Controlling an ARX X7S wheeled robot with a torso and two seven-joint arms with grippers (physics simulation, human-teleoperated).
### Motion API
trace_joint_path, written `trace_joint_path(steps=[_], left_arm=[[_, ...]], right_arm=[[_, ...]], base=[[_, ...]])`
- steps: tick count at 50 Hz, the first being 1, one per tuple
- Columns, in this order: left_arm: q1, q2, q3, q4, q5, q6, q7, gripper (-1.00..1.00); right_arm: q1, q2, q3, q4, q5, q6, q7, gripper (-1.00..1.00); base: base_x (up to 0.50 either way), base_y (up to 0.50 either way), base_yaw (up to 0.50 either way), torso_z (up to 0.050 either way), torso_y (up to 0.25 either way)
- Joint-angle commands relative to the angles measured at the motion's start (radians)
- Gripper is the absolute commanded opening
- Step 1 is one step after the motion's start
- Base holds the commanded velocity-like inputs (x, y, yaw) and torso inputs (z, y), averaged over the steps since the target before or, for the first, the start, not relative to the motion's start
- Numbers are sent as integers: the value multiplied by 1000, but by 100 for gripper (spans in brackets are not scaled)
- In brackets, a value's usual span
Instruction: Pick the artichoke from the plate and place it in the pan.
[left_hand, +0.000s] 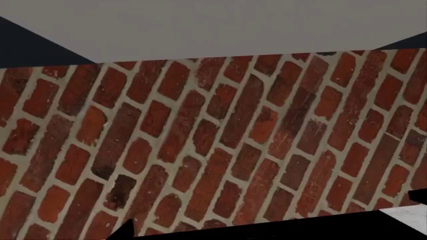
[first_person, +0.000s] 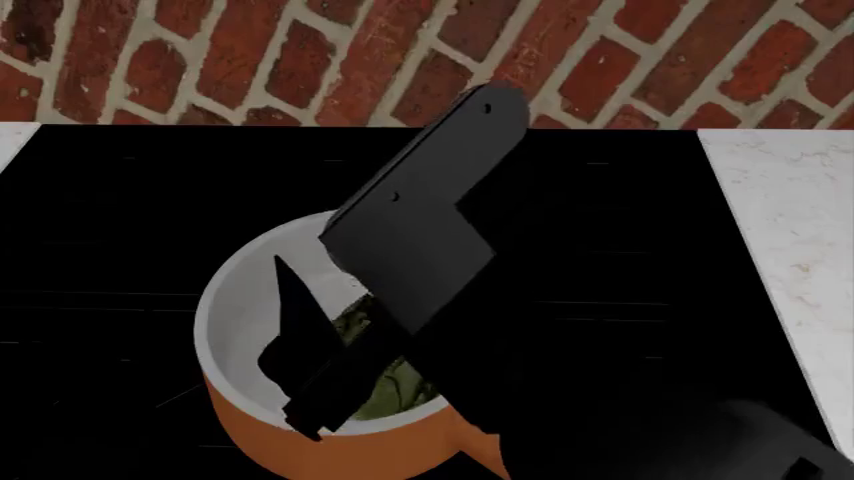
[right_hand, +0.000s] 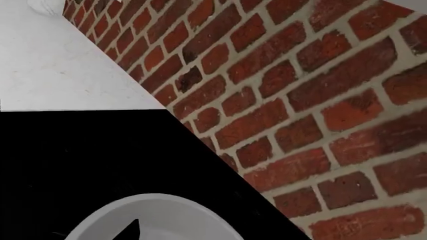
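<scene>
The orange pan (first_person: 300, 452) with a white inside stands on the black stovetop at the lower left of the head view. The green artichoke (first_person: 378, 362) lies low inside it, mostly hidden by my right arm. My right gripper (first_person: 334, 300) reaches into the pan with its jaws wide around the artichoke. One finger (first_person: 291, 318) shows left of it and the other is hidden under the arm. The right wrist view shows the pan's white inside (right_hand: 167, 216) and one fingertip (right_hand: 131, 231). The left wrist view shows only one fingertip (left_hand: 125, 231). The plate is out of view.
A red brick wall (first_person: 400, 50) runs behind the black stovetop (first_person: 120, 200). White countertop (first_person: 787, 230) flanks the stove on the right, and a sliver shows at the far left. My right arm's black link (first_person: 427, 210) crosses above the pan.
</scene>
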Motion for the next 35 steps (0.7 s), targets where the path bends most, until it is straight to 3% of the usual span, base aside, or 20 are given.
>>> trace_joint_path(steps=[1, 11, 20, 25, 29, 35], left_arm=[[5, 0, 8, -2, 9, 8, 3, 100], [-1, -13, 2, 0, -7, 13, -6, 100], [-18, -3, 22, -24, 23, 21, 16, 100], [20, 20, -29, -43, 37, 74, 29, 100], [57, 49, -46, -81, 84, 118, 74, 100], [130, 107, -63, -131, 151, 185, 129, 100]], right_arm=[[41, -12, 53, -5, 4, -8, 11, 100], [206, -18, 270, -15, 61, 49, 121, 100], [97, 55, 452, -70, 92, 81, 237, 100], [-57, 67, 555, -140, 117, 82, 309, 100], [-141, 27, 694, -170, 218, 127, 386, 100], [-273, -1, 777, -192, 249, 112, 418, 100]], base=[[0, 0, 0, 0, 0], [0, 0, 0, 0, 0], [0, 0, 0, 0, 0], [0, 0, 0, 0, 0], [0, 0, 0, 0, 0], [0, 0, 0, 0, 0]])
